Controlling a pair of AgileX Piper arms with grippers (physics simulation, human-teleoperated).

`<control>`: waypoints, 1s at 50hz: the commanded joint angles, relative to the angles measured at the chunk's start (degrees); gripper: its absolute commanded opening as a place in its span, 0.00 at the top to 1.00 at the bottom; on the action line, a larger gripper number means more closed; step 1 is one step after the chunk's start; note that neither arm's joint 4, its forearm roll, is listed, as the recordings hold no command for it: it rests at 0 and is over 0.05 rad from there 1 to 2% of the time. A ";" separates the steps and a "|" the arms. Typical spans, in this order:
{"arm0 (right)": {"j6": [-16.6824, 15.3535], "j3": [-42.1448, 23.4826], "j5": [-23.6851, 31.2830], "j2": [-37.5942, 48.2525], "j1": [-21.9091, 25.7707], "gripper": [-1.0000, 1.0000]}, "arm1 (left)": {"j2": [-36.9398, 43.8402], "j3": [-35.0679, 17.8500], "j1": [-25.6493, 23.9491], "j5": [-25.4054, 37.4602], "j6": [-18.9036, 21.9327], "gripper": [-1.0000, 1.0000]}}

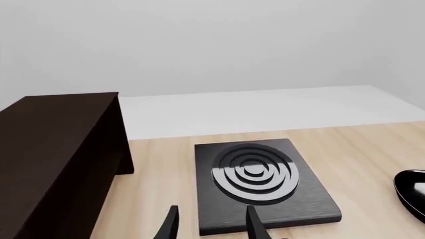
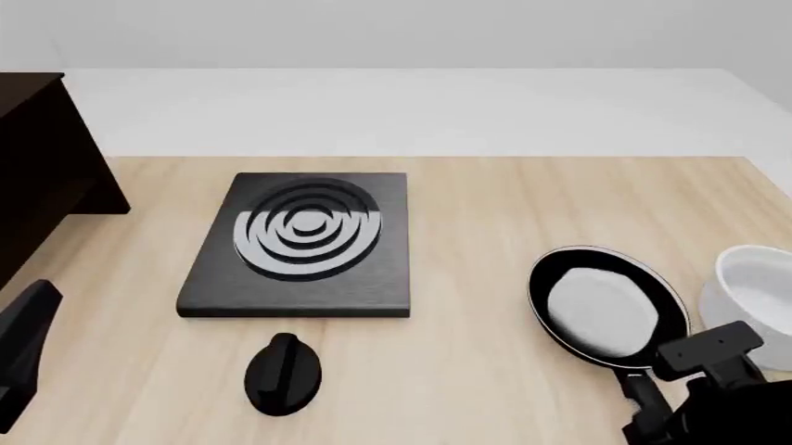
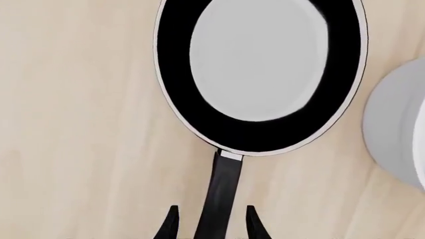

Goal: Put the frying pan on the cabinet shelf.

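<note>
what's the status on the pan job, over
Right pincer open, straddling pan handle. Left pincer open, short of burner. Pan on table beside bowl; cabinet far left, burner between.

No text, label, brand, number or sign can be read in any of the three views. The frying pan [image 2: 606, 312], the dark cabinet [image 1: 56, 159] and the black burner plate [image 2: 300, 246] all have plain surfaces without any writing. The silver rings on the plate are only a pattern, not a sign, and the round black knob [image 2: 284, 373] at 6 o'clock from the plate carries no marks.
</note>
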 commanded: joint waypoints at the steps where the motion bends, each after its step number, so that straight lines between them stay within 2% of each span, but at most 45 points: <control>1: -1.00 2.28 -1.20 0.29 -0.99 0.00 | -0.09 -0.44 0.26 0.57 0.08 0.00; 5: -2.53 2.71 -2.57 1.38 -2.18 0.00 | -0.04 -0.85 0.19 1.04 0.14 0.00; 10: -2.11 3.52 -4.85 3.23 -1.74 0.00 | -0.02 -1.09 0.26 1.32 0.20 0.00; 14: -3.43 3.93 -6.30 4.14 -2.46 0.00 | -0.02 -0.69 0.19 1.03 0.26 0.00; 15: -3.43 3.93 -6.30 4.14 -2.46 1.00 | -0.03 -0.56 0.06 0.96 0.30 0.00; 26: -2.43 -0.50 2.65 -5.81 -2.95 1.00 | -0.06 -0.87 -0.12 1.14 0.24 0.00; 28: -0.20 -1.40 4.86 -8.06 -0.23 1.00 | -0.06 -0.72 -0.19 1.01 0.26 0.00; 30: -1.04 -2.41 6.71 -10.07 0.42 1.00 | -0.07 -0.36 -0.34 0.70 0.51 0.00; 32: 0.97 -4.15 9.07 -12.23 1.50 1.00 | -0.09 -0.62 -0.61 0.74 0.39 0.00; 35: 0.00 -5.47 10.59 -14.12 0.97 1.00 | -0.07 -0.72 -0.85 0.88 -0.23 0.00; 38: 0.39 -6.57 11.74 -15.51 1.84 1.00 | -0.02 -0.50 -1.24 1.22 -0.84 0.00; 39: 2.36 -7.78 12.07 -16.12 3.01 1.00 | -0.01 -0.26 -1.48 1.12 -0.68 0.00; 41: 0.61 -8.25 11.93 -17.00 2.42 1.00 | 0.15 -0.07 -1.78 1.18 -1.10 0.00; 43: 2.20 -8.38 11.80 -17.70 3.30 1.00 | 0.18 0.13 -1.95 0.93 -0.77 0.00; 50: 1.98 -10.37 11.26 -19.97 4.16 1.00 | 0.11 0.29 -1.93 0.92 -0.53 0.00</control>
